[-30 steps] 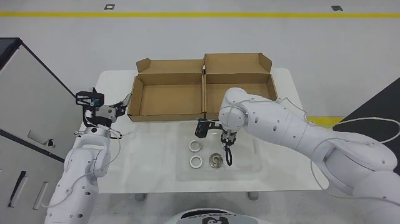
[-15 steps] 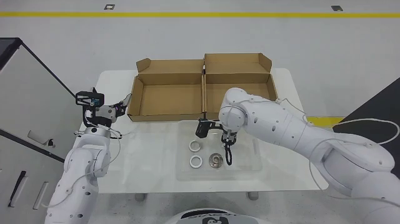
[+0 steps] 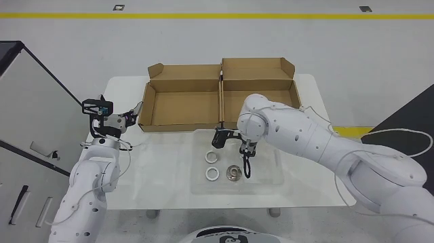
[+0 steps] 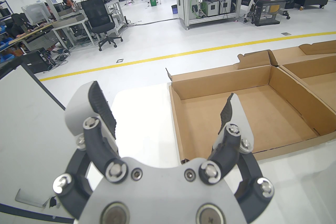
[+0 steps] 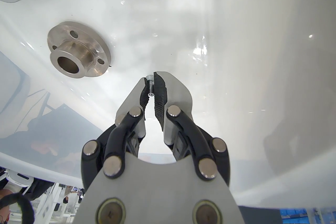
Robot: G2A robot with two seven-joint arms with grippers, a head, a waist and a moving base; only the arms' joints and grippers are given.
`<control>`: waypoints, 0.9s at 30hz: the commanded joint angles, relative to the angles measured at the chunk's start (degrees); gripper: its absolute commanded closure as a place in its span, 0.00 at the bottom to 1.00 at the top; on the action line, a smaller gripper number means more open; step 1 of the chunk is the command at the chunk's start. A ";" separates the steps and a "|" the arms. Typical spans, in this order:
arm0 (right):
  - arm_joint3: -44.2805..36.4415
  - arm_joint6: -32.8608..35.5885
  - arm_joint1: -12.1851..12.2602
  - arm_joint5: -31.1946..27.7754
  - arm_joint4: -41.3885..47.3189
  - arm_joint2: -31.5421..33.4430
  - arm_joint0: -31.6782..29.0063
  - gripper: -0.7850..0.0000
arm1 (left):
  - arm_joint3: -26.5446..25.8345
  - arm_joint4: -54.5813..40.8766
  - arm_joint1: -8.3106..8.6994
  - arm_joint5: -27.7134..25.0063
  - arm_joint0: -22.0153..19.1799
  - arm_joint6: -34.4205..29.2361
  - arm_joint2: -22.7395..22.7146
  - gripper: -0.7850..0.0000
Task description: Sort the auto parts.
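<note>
Top: R gripper (image 3: 247, 170) low over the tray (image 3: 268, 175), just beside the flange (image 3: 234, 173), a ring (image 3: 212, 157) nearby. L gripper (image 3: 130, 117) sits at the table's (image 3: 169, 175) left edge.
L wrist: L gripper (image 4: 162, 96) spread wide, box (image 4: 236, 109) ahead.
R wrist: R gripper (image 5: 151, 78) pinched on a small screw (image 5: 150, 83), flange (image 5: 78, 53) near.

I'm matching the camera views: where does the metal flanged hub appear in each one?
Top view: flanged hub in the clear tray, beside the right tool.
Right wrist view: flanged hub lies flat near the tool tips.
Left wrist view: faces the cardboard box instead.
Shared landmark: the right tool, shut on a small screw.
</note>
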 commanded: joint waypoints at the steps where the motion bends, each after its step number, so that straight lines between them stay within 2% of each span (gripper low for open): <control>1: -0.90 0.32 0.41 0.32 1.25 0.72 0.32 1.00 | 0.00 0.00 0.00 0.00 0.00 0.00 0.00 0.00; 7: -6.10 1.37 3.69 1.37 6.82 5.20 1.14 1.00 | 0.00 0.00 0.00 0.00 0.00 0.00 0.00 0.00; 15: -14.30 0.41 11.27 0.41 15.35 14.79 -1.59 1.00 | 0.00 0.00 0.00 0.00 0.00 0.00 0.00 0.00; 22: -18.01 -4.90 17.91 -4.91 25.11 22.98 -7.51 1.00 | 0.00 0.00 0.00 0.00 0.00 0.00 0.00 0.00; 27: -19.39 -8.05 20.82 -8.06 31.43 24.08 -10.00 1.00 | 0.00 0.00 0.00 0.00 0.00 0.00 0.00 0.00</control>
